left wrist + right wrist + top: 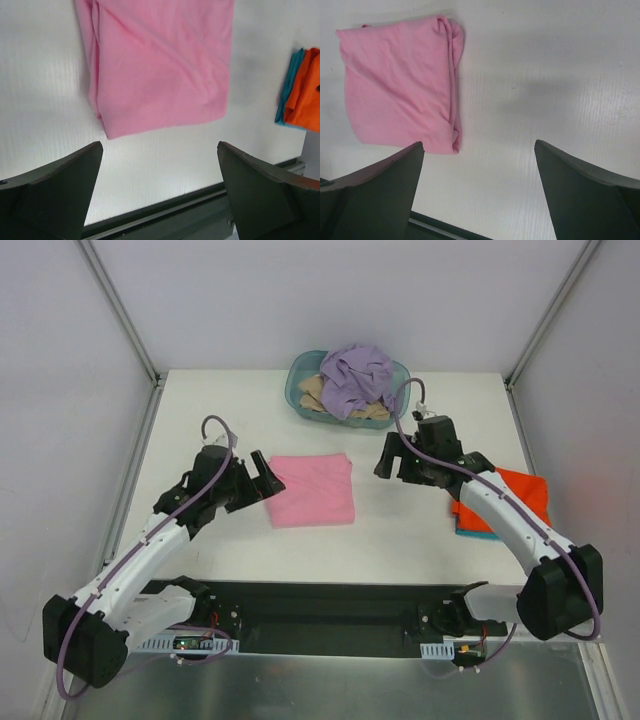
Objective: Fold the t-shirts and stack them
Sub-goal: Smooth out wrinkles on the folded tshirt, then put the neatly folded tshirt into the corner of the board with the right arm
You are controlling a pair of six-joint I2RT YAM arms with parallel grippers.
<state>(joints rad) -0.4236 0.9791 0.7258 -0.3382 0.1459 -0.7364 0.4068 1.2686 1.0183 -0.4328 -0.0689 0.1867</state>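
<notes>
Left claw (262,472) is hovering with its fingers spread wide and gripping nothing, just off the left edge of the pink t-shirt (312,490). That shirt is lying folded into a neat rectangle at the middle of the bench (220,410). Behind it, at the middle of the back edge, a teal basket (296,390) is holding a crumpled lavender t-shirt (357,375) on top of a tan t-shirt (312,392). Just right of the pink shirt, the right claw (395,458) is also hanging spread and empty. Near the right edge, an orange-red t-shirt (525,495) is sitting folded on a teal t-shirt (468,530), with the right arm reaching across above them.

As a judgement, the pink shirt is waiting to join that stack. A pinch catching only the top layer would likely be pulling the fold open on the lift. Sliding it across the bench could be bunching the layers. The right arm, passing over the stack, could be dragging it askew if it dips.

No brand, label or writing is showing legibly in any view.
</notes>
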